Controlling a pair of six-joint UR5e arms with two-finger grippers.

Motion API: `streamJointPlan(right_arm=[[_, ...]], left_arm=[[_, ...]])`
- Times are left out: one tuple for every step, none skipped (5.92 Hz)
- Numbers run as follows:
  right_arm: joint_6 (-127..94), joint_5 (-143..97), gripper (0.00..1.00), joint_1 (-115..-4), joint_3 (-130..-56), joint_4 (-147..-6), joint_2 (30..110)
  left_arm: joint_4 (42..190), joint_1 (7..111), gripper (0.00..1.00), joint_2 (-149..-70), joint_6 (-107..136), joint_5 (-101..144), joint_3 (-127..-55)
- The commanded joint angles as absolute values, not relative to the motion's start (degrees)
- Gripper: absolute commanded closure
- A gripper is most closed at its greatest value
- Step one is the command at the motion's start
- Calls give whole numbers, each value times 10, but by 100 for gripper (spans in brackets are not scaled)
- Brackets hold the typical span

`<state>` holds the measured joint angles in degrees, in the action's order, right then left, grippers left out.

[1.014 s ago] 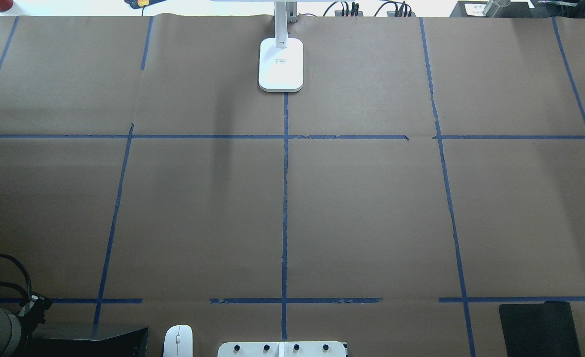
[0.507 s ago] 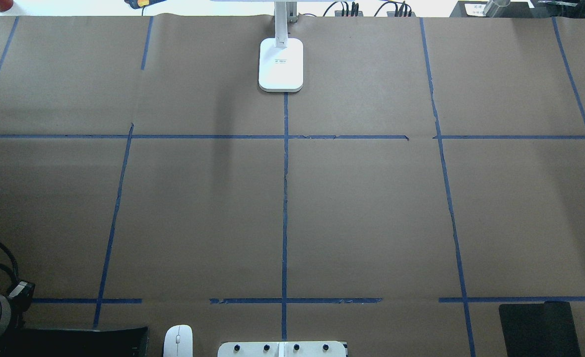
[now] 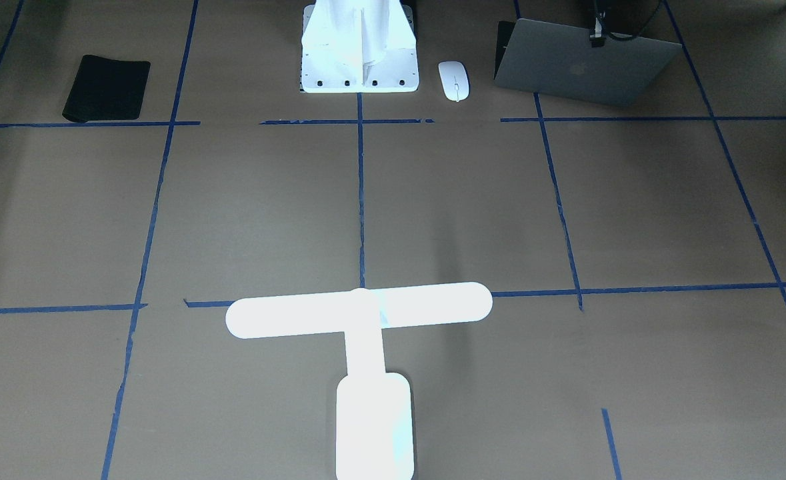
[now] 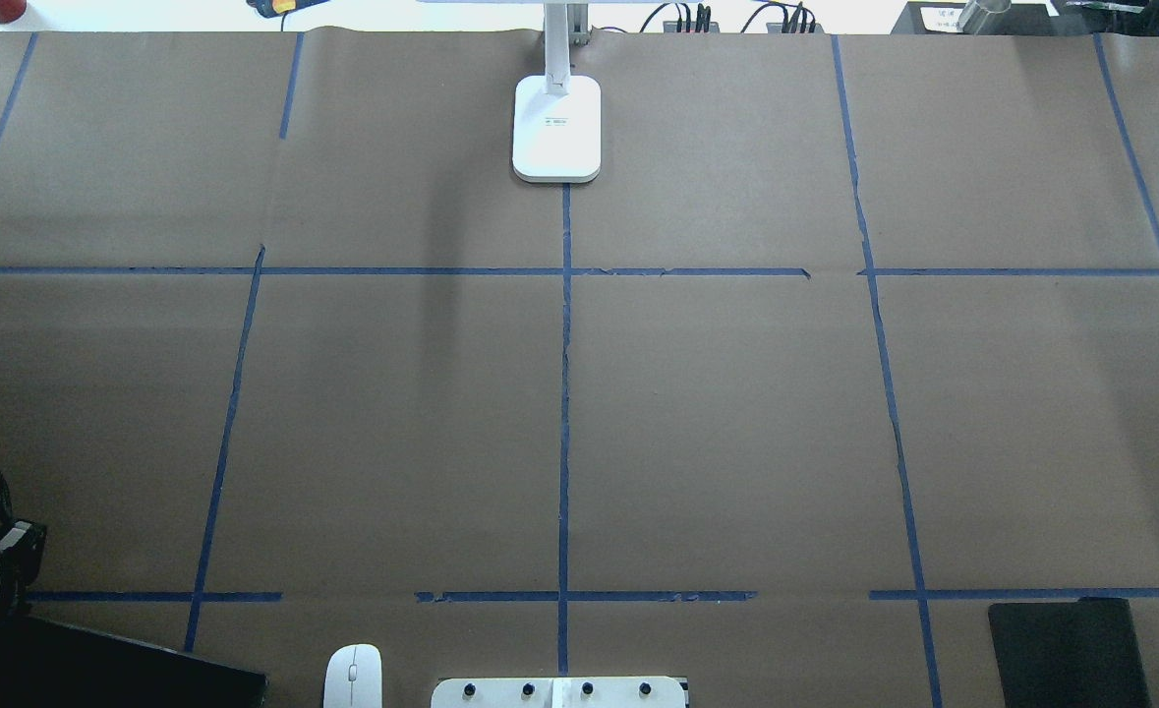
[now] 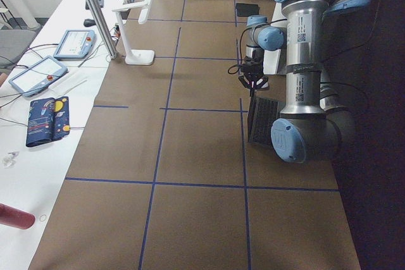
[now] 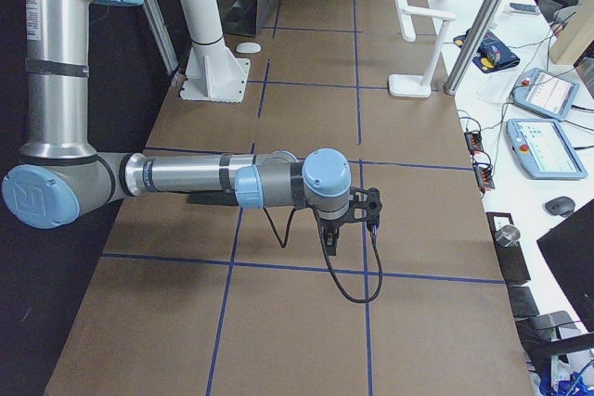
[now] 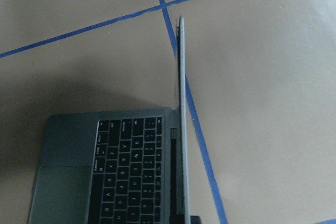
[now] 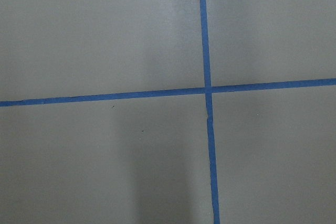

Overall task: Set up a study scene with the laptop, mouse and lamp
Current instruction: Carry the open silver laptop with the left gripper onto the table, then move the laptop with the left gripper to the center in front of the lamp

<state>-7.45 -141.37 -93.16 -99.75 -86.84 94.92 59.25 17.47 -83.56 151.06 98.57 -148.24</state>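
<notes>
The silver-grey laptop (image 3: 579, 67) stands at the robot's near edge on its left side, with the lid partly raised and the keyboard (image 7: 126, 171) showing. My left gripper (image 3: 596, 39) sits on the lid's top edge, shut on it; the left wrist view looks straight down the thin lid. The white mouse (image 3: 454, 80) lies between the laptop and the pedestal. At the far middle of the table the white lamp (image 4: 556, 128) stands upright. My right gripper (image 6: 364, 204) hangs above bare paper over a tape crossing; I cannot tell whether it is open or shut.
A flat black mouse pad (image 3: 106, 87) lies at the near edge on the robot's right. The white bolted pedestal (image 3: 359, 60) stands at the near middle. Blue tape lines grid the brown paper. Control tablets (image 5: 38, 74) and a metal post (image 5: 95, 11) lie past the far edge.
My left wrist has moved up along the overhead view's left edge. The laptop lid it holds has swung with it, and its grey face no longer shows there.
</notes>
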Motion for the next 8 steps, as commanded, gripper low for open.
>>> streamJointPlan(right_arm=[[-74, -1414, 0, -932, -998, -868, 949], [-74, -1413, 0, -932, -996, -868, 949], [-73, -1413, 0, -932, -996, -868, 949], [-72, -1412, 0, -932, -995, -868, 948], [-72, -1412, 0, -932, -995, -868, 948], [-73, -1412, 0, -932, -996, -868, 950], [-74, -1412, 0, -932, -995, -868, 951], [-74, -1412, 0, -932, -995, -868, 954]], left_arm=[[584, 240, 100, -852, 1473, 986, -1481], [580, 325, 100, -877, 1396, 986, -1477], [579, 372, 100, -910, 1348, 987, -1462], [580, 405, 100, -963, 1313, 986, -1409], [580, 436, 100, -1046, 1304, 986, -1333], [582, 452, 100, -1125, 1303, 984, -1244], [584, 457, 100, -1180, 1303, 970, -1184], [588, 456, 100, -1236, 1304, 967, -1135]])
